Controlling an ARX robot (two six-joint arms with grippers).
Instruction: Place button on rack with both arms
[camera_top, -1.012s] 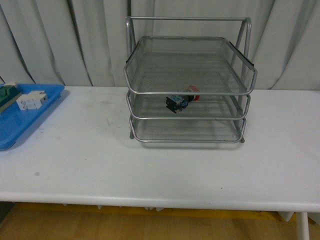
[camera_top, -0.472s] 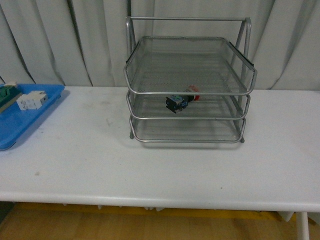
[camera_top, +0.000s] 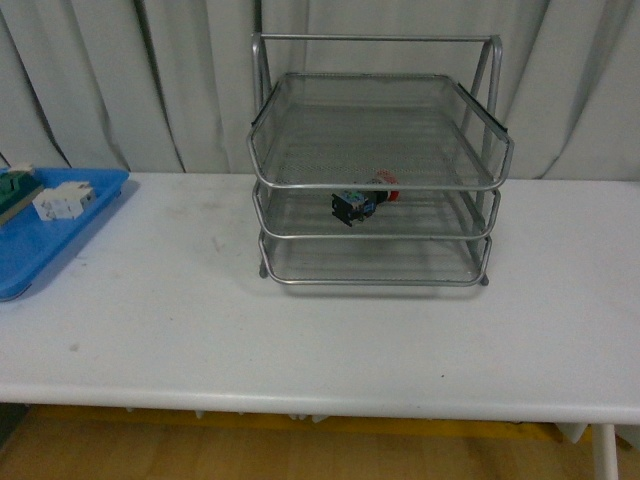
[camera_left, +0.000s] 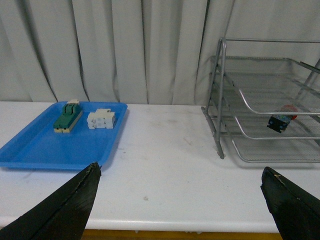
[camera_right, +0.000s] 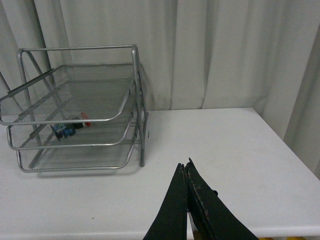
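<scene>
In the front view the blue tray (camera_top: 45, 235) is cut by the picture's edge, and the green-topped block (camera_top: 14, 192) on it shows only partly. The button (camera_top: 362, 200) lies behind the wire mesh of the rack (camera_top: 375, 165), so its red cap is partly hidden. No arm appears in the front view.

A long white rectangular table (camera_top: 300, 330) with a smooth, faintly scuffed top spans the scene from left to right. Behind its far edge, pale grey pleated curtains (camera_top: 130, 90) hang as the whole backdrop. Below the near edge, a strip of light brown wooden floor (camera_top: 250, 450) shows.
</scene>
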